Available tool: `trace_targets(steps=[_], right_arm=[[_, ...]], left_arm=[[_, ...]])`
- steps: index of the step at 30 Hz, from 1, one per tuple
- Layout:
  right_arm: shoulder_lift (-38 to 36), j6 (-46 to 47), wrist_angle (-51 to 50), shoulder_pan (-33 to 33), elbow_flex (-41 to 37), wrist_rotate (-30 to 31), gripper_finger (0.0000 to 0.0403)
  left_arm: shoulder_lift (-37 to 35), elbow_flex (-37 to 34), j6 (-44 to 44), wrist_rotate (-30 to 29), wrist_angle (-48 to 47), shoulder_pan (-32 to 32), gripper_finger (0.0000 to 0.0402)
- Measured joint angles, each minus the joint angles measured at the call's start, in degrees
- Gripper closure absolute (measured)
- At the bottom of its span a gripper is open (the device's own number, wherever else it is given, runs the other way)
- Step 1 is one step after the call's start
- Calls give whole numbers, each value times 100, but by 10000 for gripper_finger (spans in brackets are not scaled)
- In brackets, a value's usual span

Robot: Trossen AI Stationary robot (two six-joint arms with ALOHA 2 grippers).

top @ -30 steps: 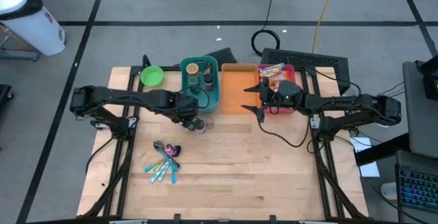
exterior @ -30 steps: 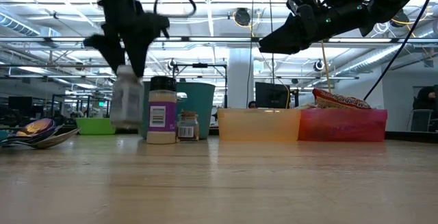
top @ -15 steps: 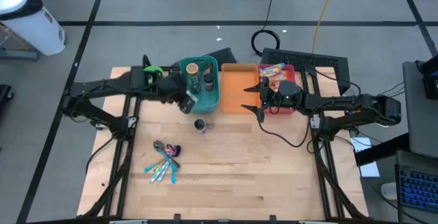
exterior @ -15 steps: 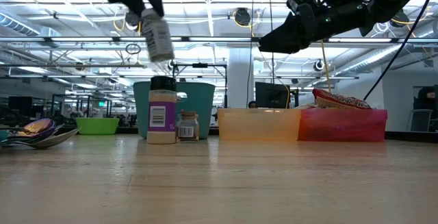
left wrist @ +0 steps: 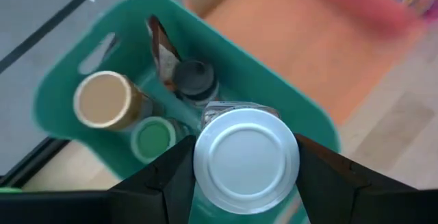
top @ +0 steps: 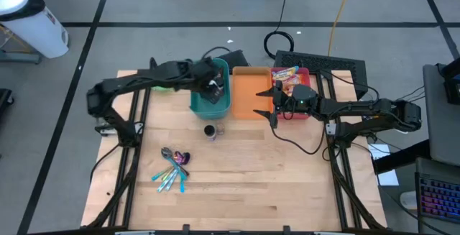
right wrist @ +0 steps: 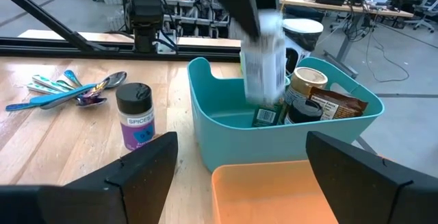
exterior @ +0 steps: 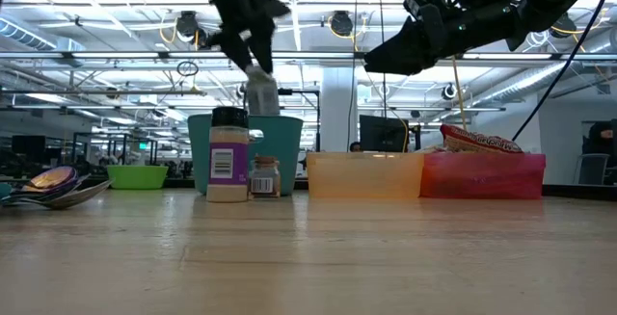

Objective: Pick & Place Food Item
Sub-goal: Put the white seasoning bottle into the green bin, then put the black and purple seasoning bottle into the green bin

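Left claw (left wrist: 243, 183): clamped on a silver-lidded jar (left wrist: 246, 157), held over the teal bin (top: 210, 98); the jar's label was too blurred to read.
Teal bin: held a tan-lidded can (left wrist: 102, 99), a green-lidded jar (left wrist: 152, 136), a dark-capped bottle (left wrist: 194, 79) and a brown pouch (right wrist: 335, 105).
Spice shaker (right wrist: 136, 116): upright on the tabletop (top: 237, 170) just beside the bin; purple label read "SPICES".
Right claw (top: 270, 104): spread wide, nothing in it, above the orange bin (top: 250, 91).
Red bin (exterior: 482, 176): carried snack packets (top: 286, 73), print unreadable.
Spoons (top: 171, 169): bunched near the tabletop's left side.
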Motion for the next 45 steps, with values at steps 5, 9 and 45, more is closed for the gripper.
trace_targets(steps=[5, 9, 45], right_arm=[[0, 5, 2, 0, 0, 0, 85], [-1, -6, 2, 0, 0, 0, 85], [-1, -39, -92, -2, 0, 4, 85]], left_arm=[[733, -7, 127, -4, 171, 118, 191], [1133, -9, 80, 151, 254, 155, 191], [-51, -10, 142, 689, 171, -303, 5]])
